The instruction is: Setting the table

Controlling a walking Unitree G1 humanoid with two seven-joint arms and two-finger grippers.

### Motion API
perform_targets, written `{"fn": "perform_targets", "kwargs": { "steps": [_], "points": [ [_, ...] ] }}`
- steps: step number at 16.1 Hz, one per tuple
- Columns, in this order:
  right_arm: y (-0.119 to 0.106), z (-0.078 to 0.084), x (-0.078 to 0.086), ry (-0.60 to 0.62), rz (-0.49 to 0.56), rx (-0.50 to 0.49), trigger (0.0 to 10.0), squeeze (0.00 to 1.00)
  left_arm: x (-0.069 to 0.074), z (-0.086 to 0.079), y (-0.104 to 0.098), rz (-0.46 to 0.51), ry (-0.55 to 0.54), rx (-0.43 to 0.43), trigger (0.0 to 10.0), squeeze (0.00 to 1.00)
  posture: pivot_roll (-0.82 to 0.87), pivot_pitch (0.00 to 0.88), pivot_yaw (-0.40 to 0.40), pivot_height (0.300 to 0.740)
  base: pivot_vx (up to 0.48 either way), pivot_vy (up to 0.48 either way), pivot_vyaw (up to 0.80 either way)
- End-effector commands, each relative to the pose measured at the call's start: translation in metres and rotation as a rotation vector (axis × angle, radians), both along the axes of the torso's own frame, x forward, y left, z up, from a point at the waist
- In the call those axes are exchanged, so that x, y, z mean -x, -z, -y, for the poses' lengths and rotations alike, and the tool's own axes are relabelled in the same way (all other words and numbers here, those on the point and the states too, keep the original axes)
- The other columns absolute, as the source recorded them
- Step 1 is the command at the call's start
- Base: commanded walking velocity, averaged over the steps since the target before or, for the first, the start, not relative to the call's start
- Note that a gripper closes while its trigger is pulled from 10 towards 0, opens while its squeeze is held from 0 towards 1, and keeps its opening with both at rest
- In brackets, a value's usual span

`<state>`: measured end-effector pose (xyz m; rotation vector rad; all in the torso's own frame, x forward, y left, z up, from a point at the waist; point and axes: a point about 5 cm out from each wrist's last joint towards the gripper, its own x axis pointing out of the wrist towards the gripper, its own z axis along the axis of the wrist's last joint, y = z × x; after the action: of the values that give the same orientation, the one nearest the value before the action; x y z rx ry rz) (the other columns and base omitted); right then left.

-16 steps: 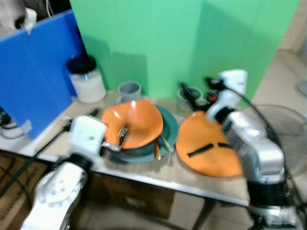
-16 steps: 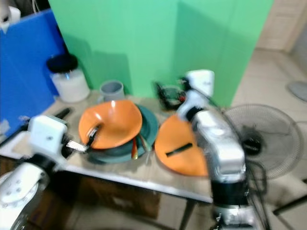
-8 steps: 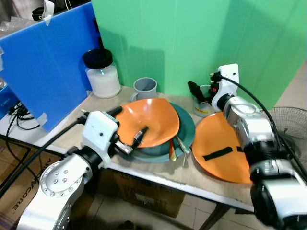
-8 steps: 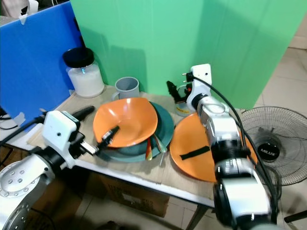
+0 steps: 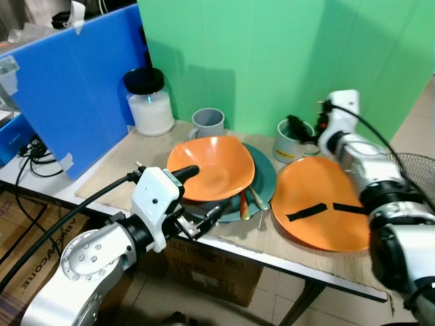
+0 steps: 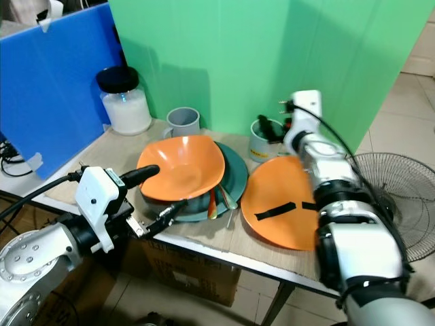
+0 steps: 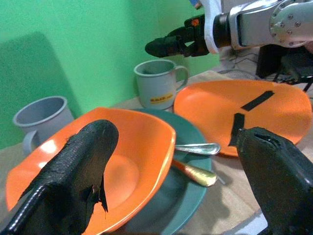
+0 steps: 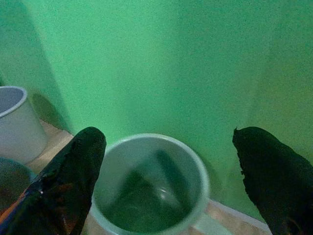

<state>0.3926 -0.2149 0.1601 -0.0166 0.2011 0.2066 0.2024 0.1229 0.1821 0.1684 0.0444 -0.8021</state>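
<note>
An orange bowl (image 5: 211, 168) sits on a dark green plate (image 5: 262, 182), with a spoon (image 7: 195, 148) and other utensils lying on the plate beside it. To the right lies a flat orange plate (image 5: 319, 204) with two black tape strips. My left gripper (image 5: 201, 193) is open at the bowl's near rim, one finger over the rim and the other low by the plate's front edge. My right gripper (image 5: 299, 129) hangs open just above a pale green mug (image 8: 146, 196), which stands at the back by the green wall. A grey mug (image 5: 207, 123) stands left of it.
A white jar with a black lid (image 5: 148, 103) stands at the table's back left, next to a blue board (image 5: 68, 88). A green screen (image 5: 272, 54) backs the table. A floor fan (image 6: 391, 197) stands to the right. The table's front edge (image 5: 272, 257) is close to the plates.
The head camera has shifted and sharpened. My left gripper has drawn back from above the orange bowl to its near rim. My right gripper stays over the pale green mug.
</note>
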Motion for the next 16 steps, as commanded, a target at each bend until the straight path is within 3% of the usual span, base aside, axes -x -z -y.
{"fn": "perform_targets", "kwargs": {
  "steps": [1, 2, 7, 16],
  "points": [
    [-0.011, 0.005, -0.003, -0.003, 0.030, -0.033, 10.0, 0.18, 0.002, 0.002, -0.004, 0.006, 0.025, -0.006, 10.0, 0.24, 0.01, 0.004, 0.033, 0.740, 0.000, 0.000, 0.00],
    [-0.011, 0.010, -0.002, 0.000, 0.029, -0.046, 10.0, 0.00, 0.002, 0.002, -0.004, 0.005, 0.027, -0.007, 10.0, 0.24, 0.01, 0.005, 0.032, 0.740, 0.000, 0.000, 0.00],
    [-0.001, 0.026, 0.010, -0.137, -0.016, -0.106, 10.0, 0.00, 0.003, 0.002, -0.004, -0.005, 0.044, -0.004, 10.0, 0.24, 0.00, 0.005, 0.038, 0.740, 0.000, 0.000, 0.00],
    [0.033, 0.029, 0.026, -0.207, -0.139, 0.077, 10.0, 0.00, 0.004, 0.002, -0.002, -0.018, 0.062, -0.020, 10.0, 0.24, 0.01, 0.007, 0.036, 0.740, 0.000, 0.000, 0.00]
  ]
}}
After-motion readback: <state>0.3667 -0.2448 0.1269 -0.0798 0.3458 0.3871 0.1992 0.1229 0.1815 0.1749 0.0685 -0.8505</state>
